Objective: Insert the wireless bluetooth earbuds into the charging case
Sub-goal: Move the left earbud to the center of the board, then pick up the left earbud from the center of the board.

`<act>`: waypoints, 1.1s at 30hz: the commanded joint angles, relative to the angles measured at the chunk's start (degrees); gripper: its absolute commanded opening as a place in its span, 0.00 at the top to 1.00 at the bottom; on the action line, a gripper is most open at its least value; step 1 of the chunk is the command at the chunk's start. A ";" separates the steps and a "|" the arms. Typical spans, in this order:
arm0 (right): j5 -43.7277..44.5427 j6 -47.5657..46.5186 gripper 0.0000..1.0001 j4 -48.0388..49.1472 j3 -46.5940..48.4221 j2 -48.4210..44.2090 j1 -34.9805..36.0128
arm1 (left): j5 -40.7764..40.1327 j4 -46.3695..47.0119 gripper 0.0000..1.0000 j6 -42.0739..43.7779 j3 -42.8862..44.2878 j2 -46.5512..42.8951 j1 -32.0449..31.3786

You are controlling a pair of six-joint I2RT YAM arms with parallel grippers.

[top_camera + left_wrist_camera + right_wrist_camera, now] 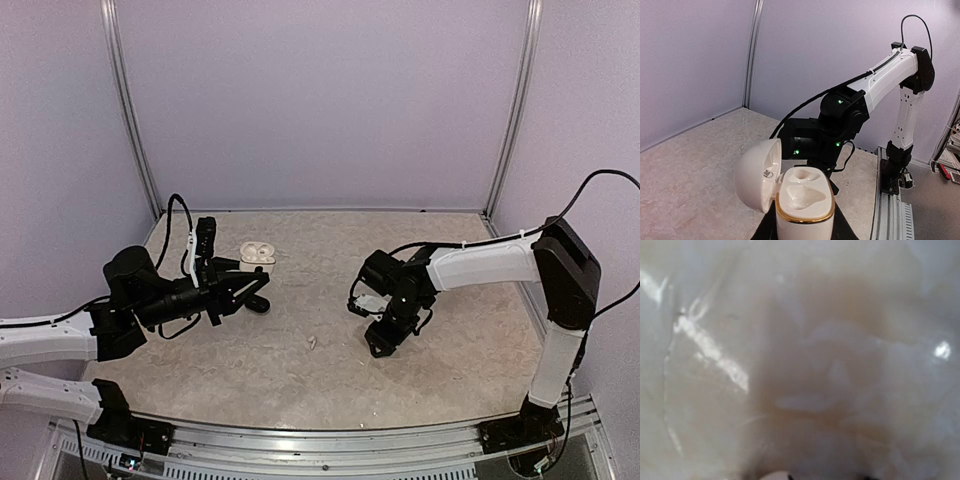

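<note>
The white charging case [805, 210] has a gold rim and stands upright between the black fingers [846, 231] of my left gripper [805, 231], which is shut on it. Its lid [756, 176] hangs open to the left and both sockets are bare. From above, the case [257, 253] shows by my left gripper [255, 285]. My right gripper [382, 340] points down at the table mid-right, with something white [372, 302] beside it. Only a blurred glossy white surface [805, 360] fills the right wrist view. A tiny white speck [313, 343], maybe an earbud, lies between the arms.
A small dark object [258, 305] lies just in front of the left gripper. The beige marbled table [330, 380] is bounded by lilac walls with metal posts [135, 110] at the back corners. The right arm [880, 85] reaches in opposite the case.
</note>
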 commanded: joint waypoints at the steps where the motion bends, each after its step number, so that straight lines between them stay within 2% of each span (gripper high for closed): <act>1: 3.52 -3.97 0.45 -2.25 2.01 1.81 2.04 | -0.25 0.68 1.00 0.94 1.04 -0.37 -0.38; 12: 7.94 -7.43 0.47 -2.53 3.64 4.46 3.91 | -0.13 0.81 1.00 1.11 1.29 0.16 -0.46; 19: 9.48 -6.63 0.53 -2.26 3.81 4.78 0.45 | -0.27 0.52 1.00 1.03 1.32 0.02 -0.46; 27: 7.35 -6.64 0.59 -0.80 3.03 3.80 -2.32 | -0.35 0.64 1.00 1.01 1.36 0.23 -0.46; 33: 5.67 -6.63 0.59 -1.76 3.59 2.85 -3.12 | -0.53 0.57 1.00 0.94 1.34 0.24 -0.46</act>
